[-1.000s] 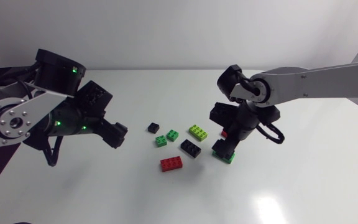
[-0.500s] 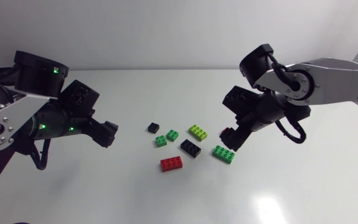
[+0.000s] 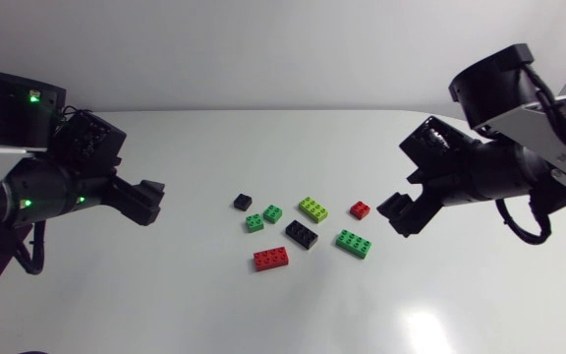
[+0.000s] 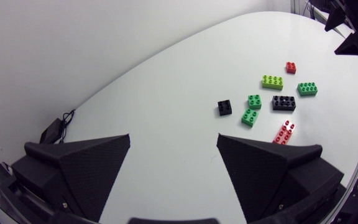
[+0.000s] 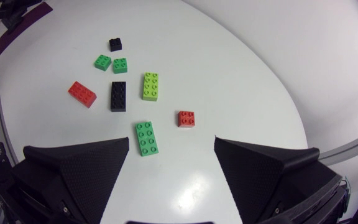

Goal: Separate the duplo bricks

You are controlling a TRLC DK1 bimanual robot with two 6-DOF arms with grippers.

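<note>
Several duplo bricks lie apart from one another mid-table: a small black brick (image 3: 239, 202), two small green bricks (image 3: 254, 223) (image 3: 272, 212), a lime brick (image 3: 312, 208), a small red brick (image 3: 360, 209), a long black brick (image 3: 302, 234), a long green brick (image 3: 353, 243) and a long red brick (image 3: 270, 259). My right gripper (image 3: 401, 213) hovers to the right of them, open and empty; in its wrist view the long green brick (image 5: 146, 137) and small red brick (image 5: 186, 119) lie just ahead of the right gripper (image 5: 171, 168). My left gripper (image 3: 145, 202) stands open and empty, well left of the bricks.
The white table (image 3: 165, 295) is bare around the cluster. In the left wrist view the bricks, such as the small black brick (image 4: 225, 107), lie far ahead of the left gripper (image 4: 173, 168). A dark cable (image 4: 58, 127) lies at the table's edge.
My right gripper has let go of the long green brick and drawn back up and to the right, uncovering the small red brick. The left arm has withdrawn to the left.
</note>
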